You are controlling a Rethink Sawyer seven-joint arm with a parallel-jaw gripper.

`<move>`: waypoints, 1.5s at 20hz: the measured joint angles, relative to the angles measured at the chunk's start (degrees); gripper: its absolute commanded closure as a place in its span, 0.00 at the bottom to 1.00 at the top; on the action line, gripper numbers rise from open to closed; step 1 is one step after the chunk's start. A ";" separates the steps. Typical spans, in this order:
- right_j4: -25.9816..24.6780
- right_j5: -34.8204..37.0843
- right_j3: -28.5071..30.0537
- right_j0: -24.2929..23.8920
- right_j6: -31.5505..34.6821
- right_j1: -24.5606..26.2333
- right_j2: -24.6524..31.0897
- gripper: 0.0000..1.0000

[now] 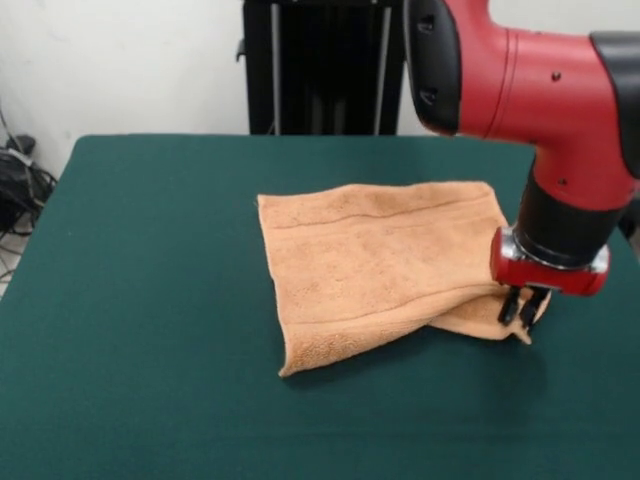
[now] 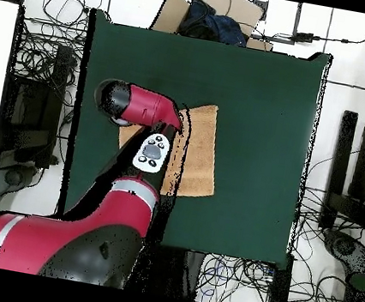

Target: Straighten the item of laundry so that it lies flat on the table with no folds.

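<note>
Presently, your arm (image 1: 545, 90) reaches down over the towel (image 1: 375, 265), wrist vertical, with the gripper (image 1: 524, 307) at the cloth's corner nearest the front camera on the arm's side. Its black fingers (image 1: 508, 305) stand close together on that corner; you cannot tell whether they pinch it. The towel lies mid-surface (image 1: 150, 300), one layer folded over another, the lower layer's corner poking out beneath the gripper.

Sawyer arm (image 1: 540, 80) — glossy red shells, black joints, a silver-ringed red wrist above the towel (image 1: 380, 260), short black fingers (image 1: 510, 305).
</note>
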 measured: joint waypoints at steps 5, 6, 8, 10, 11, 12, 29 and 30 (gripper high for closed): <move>-0.02 0.24 0.02 -0.63 0.00 -2.50 0.06 1.00; -0.02 0.24 0.02 -0.70 0.00 -2.89 0.07 1.00; -0.02 0.24 0.03 -0.86 0.00 -3.74 0.12 1.00; -0.02 0.24 0.02 -0.98 0.00 -4.18 0.14 1.00; -0.01 0.24 0.02 -1.04 0.00 -4.41 0.16 1.00; -0.02 0.24 0.03 -1.35 0.00 -4.90 0.29 1.00; -0.05 0.24 0.03 -3.34 0.00 -5.57 3.46 1.00; -0.05 0.23 0.03 -3.37 0.00 -5.52 3.60 1.00</move>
